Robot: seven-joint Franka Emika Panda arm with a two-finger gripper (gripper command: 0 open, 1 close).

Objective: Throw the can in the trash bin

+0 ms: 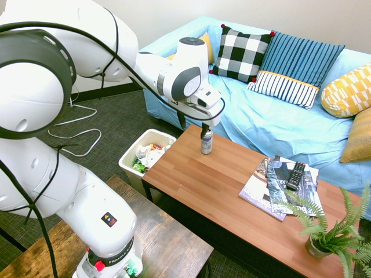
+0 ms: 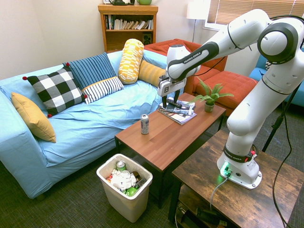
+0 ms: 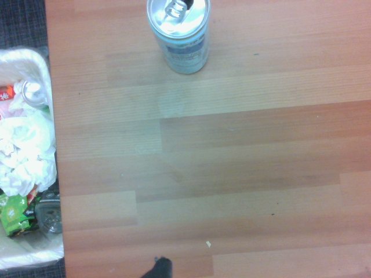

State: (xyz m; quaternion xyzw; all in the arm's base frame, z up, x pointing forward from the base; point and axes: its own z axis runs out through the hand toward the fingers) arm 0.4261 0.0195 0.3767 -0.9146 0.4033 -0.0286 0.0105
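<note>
Silver-grey can [image 2: 145, 124], off-white trash bin [image 2: 137, 201], reddish-brown table [image 2: 175, 137], light-blue sofa [image 2: 85, 128], black-and-white checked cushion [image 2: 57, 91]

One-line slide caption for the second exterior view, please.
Open claw hangs above the wooden coffee table, away from the upright can; the trash bin stands on the floor at the table's end.

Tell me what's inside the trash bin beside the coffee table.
The trash bin holds crumpled white paper, a can and green wrappers. Anything beneath that top layer is covered.

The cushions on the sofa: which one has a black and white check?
The checked cushion, with red pompoms at its corners. Beside it lie a blue striped cushion and a plain yellow cushion.
</note>
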